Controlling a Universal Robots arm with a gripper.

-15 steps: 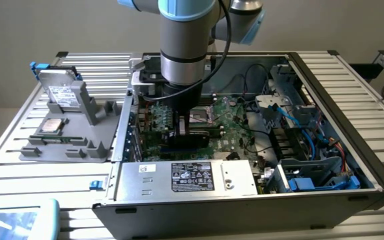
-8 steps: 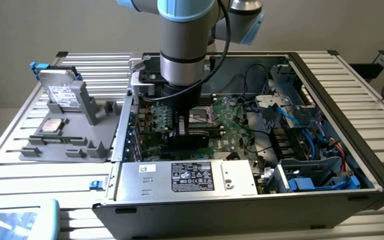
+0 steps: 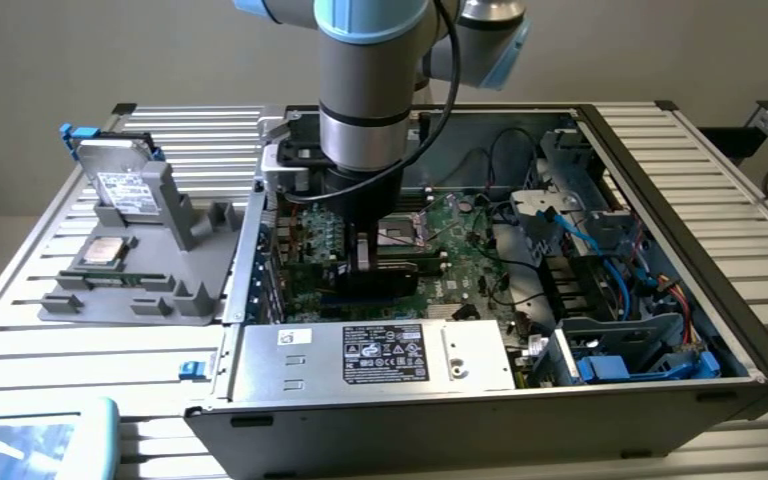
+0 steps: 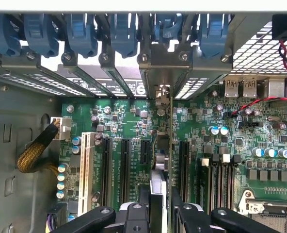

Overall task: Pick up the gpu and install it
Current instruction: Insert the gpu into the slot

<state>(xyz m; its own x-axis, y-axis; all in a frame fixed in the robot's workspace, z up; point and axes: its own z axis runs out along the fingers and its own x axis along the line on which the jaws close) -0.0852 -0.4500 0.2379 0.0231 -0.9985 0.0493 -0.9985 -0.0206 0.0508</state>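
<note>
Inside the open computer case (image 3: 664, 180), my gripper (image 3: 364, 258) hangs over the green motherboard (image 3: 471, 235). It is shut on the gpu (image 3: 387, 278), a dark thin card held on edge just above the board. In the wrist view the gpu (image 4: 167, 145) runs edge-on between the black expansion slots (image 4: 125, 170). Its silver end bracket (image 4: 164, 60) meets the rear slot openings beneath the blue clips (image 4: 124, 34). My gripper (image 4: 159, 213) has a black finger (image 4: 136, 213) on either side of the card. Whether the card's lower edge sits in a slot is hidden.
A silver power supply (image 3: 371, 355) lies along the case's near side. A blue drive cage (image 3: 624, 355) and cables (image 3: 584, 215) stand at the exterior view's right. A grey fixture (image 3: 131, 290) holds a hard drive (image 3: 124, 185) at the left. A braided cable (image 4: 34, 153) lies beside the slots.
</note>
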